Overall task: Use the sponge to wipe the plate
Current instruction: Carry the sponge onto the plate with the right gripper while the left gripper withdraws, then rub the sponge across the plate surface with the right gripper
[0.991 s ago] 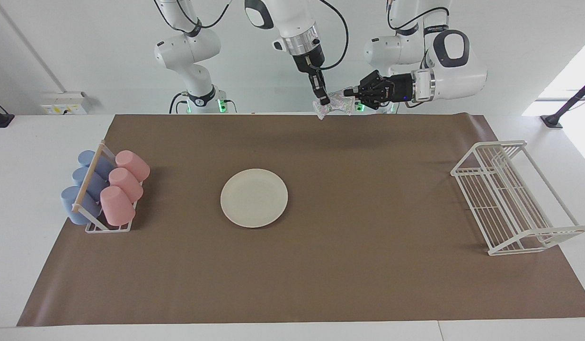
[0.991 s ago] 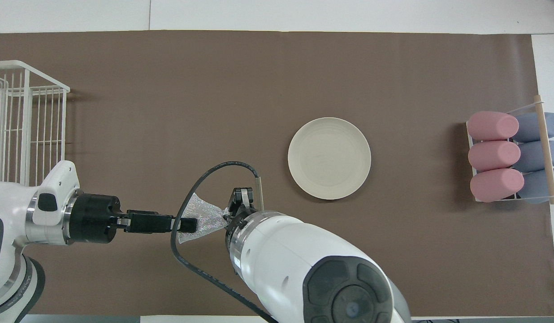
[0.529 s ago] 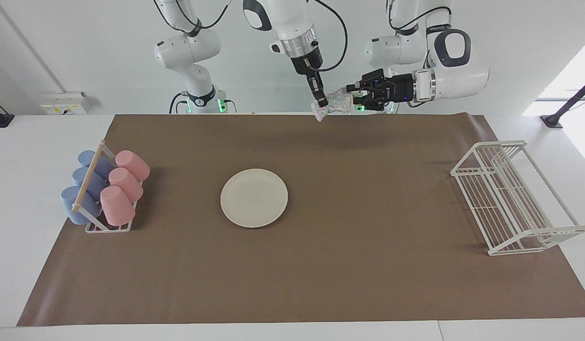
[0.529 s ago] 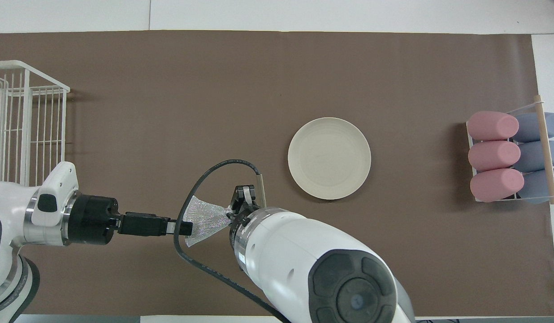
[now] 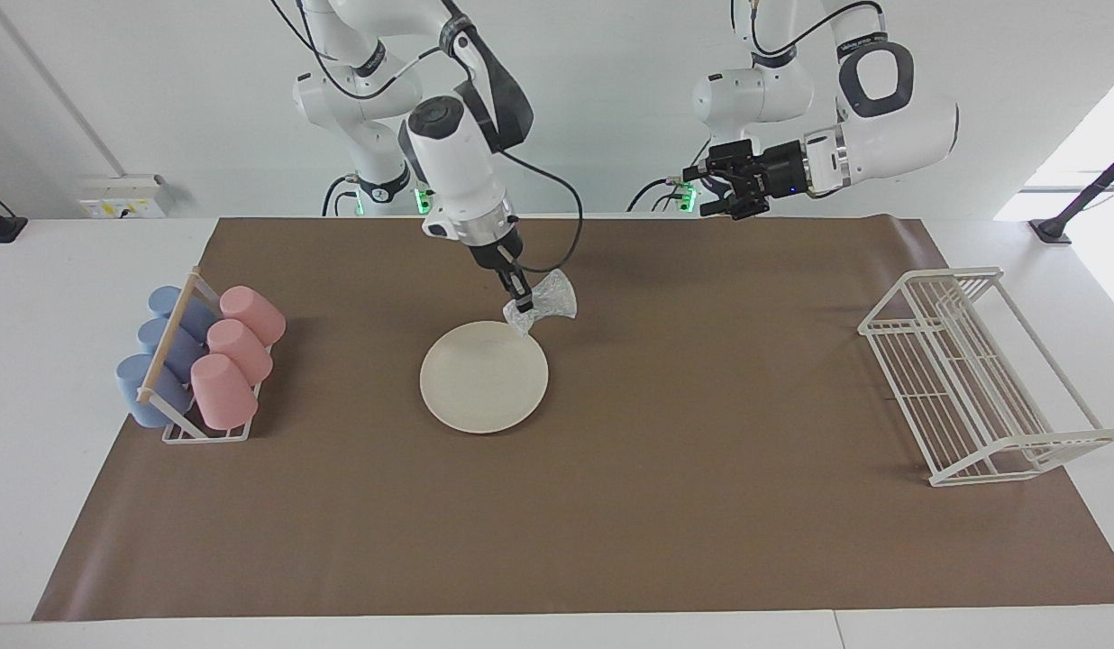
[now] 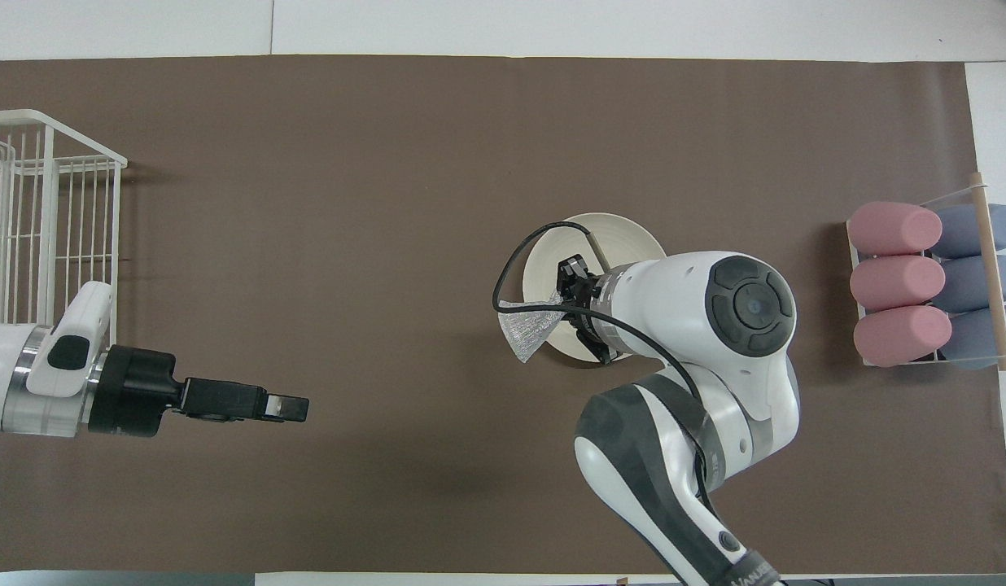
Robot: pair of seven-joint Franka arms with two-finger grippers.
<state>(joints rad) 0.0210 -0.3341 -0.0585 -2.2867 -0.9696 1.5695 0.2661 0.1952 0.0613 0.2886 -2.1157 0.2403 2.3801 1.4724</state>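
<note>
The cream-white plate [image 5: 478,388] lies on the brown mat; in the overhead view the right arm covers most of the plate [image 6: 613,230]. My right gripper [image 5: 521,305] [image 6: 562,305] is shut on one end of the silvery speckled sponge [image 5: 550,297] [image 6: 529,330]. It holds the sponge well above the plate's rim nearest the robots. My left gripper [image 5: 698,191] [image 6: 295,408] is open and empty, raised over the mat's edge nearest the robots, toward the left arm's end.
A small rack of pink and blue cups [image 5: 196,365] [image 6: 926,285] stands at the right arm's end of the mat. A white wire rack [image 5: 972,379] [image 6: 39,220] stands at the left arm's end.
My left gripper let go of the sponge and drew back toward its own end. My right gripper carried the sponge down from above the robots' edge of the mat toward the plate's rim.
</note>
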